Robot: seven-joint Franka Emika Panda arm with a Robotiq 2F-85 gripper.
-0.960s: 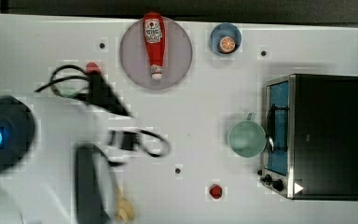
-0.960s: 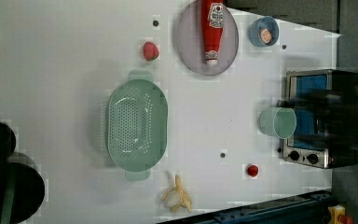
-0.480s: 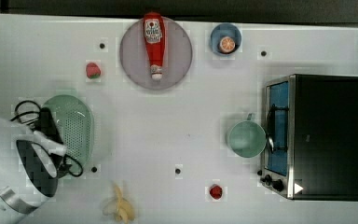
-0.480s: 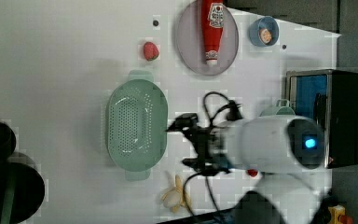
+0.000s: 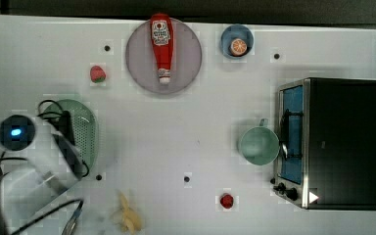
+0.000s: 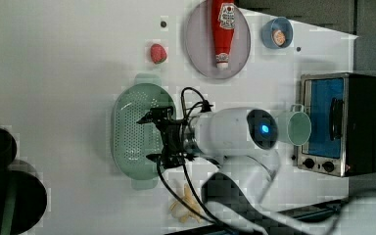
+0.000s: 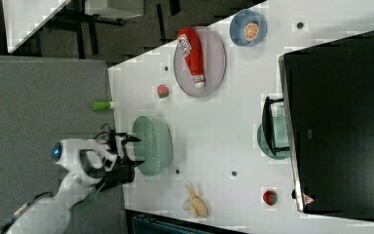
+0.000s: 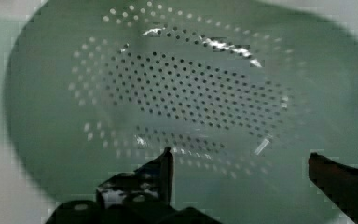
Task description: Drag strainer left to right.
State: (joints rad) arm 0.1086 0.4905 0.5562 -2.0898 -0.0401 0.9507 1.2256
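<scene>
White table (image 5: 186,122), dark floor beyond; gripper (image 6: 152,138) jaws spread wide over strainer (image 6: 132,132).

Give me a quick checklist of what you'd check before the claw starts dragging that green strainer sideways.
1. Claw open: ok, fingers spread wide.
2. Claw over the strainer: ok, the bowl lies right beneath it.
3. Claw touching the strainer: cannot tell.
4. Strainer flat on the table: ok.
5. Path toward the top view's right: ok at first, but the cup and toaster oven stand farther along.
6. Banana clear of the path: ok, off to one side.
</scene>
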